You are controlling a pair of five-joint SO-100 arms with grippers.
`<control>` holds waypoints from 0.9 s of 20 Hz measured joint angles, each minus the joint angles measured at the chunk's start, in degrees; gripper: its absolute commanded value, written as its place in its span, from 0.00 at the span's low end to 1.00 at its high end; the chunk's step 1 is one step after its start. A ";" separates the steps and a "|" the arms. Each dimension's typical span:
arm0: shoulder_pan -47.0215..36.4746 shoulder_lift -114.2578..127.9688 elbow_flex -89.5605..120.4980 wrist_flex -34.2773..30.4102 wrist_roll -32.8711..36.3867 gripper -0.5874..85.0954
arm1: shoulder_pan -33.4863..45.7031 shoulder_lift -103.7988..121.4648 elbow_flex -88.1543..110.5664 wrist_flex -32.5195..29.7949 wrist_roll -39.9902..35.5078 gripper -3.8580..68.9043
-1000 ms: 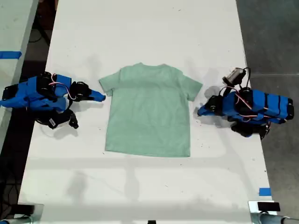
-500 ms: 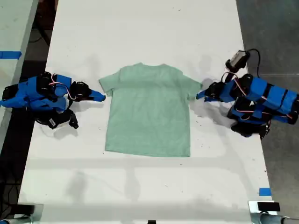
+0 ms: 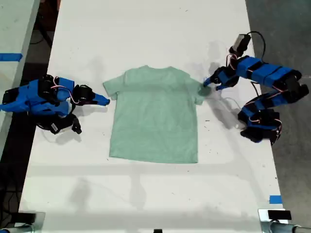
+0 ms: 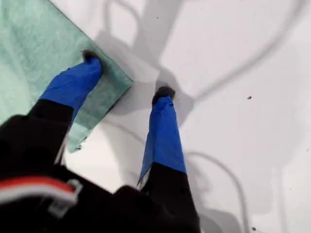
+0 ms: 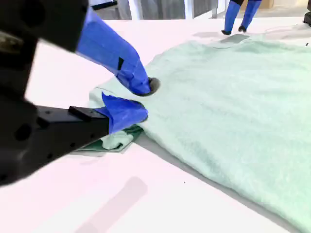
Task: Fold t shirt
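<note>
The pale mint-green t shirt (image 3: 154, 114) lies flat on the white table, neck toward the far edge. My first gripper (image 3: 208, 83) is on the arm at the exterior view's right. It stands open at that side's sleeve: one fingertip (image 4: 91, 59) presses on the sleeve corner (image 4: 109, 80) and the other rests on bare table. My second gripper (image 3: 106, 101) is on the arm at the exterior view's left and lies low at the opposite sleeve. Its jaws (image 5: 138, 99) are pinched together just beside the sleeve edge, with no cloth between them.
A camera (image 3: 240, 44) and loose cable sit on top of the first arm. The table (image 3: 146, 29) ends close behind both arm bases. Blue tape marks (image 3: 275, 199) lie near the exterior view's lower right, and a second table (image 3: 12, 29) stands at its left.
The first arm has lifted and swung toward the table's far side, bringing its open gripper onto the sleeve. The second arm and the shirt have stayed put.
</note>
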State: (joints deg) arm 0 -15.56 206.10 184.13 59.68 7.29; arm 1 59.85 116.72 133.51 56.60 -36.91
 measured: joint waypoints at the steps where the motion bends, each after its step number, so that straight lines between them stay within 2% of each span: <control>1: 0.00 0.00 0.00 0.00 0.00 0.06 | 0.00 -1.58 -0.09 -0.53 -0.35 0.37; 6: 0.00 0.00 0.00 0.00 0.00 0.06 | 0.00 -0.79 0.70 -2.11 -0.79 0.37; 7: 0.00 0.00 0.00 0.00 0.00 0.06 | -0.09 -0.18 1.41 -2.72 -0.88 0.30; 8: 0.00 0.00 0.00 0.00 0.00 0.06 | -0.09 -0.09 1.49 -2.90 -1.05 0.07; 15: 0.00 0.00 0.00 0.00 0.00 0.06 | -0.79 0.88 2.55 -3.96 -0.62 0.07; 18: 0.00 0.00 0.00 0.00 0.00 0.06 | -0.79 3.25 2.11 -1.32 -0.62 0.07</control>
State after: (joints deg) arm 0 -15.56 206.10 184.13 59.68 7.29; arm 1 59.06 119.97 135.62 55.28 -37.53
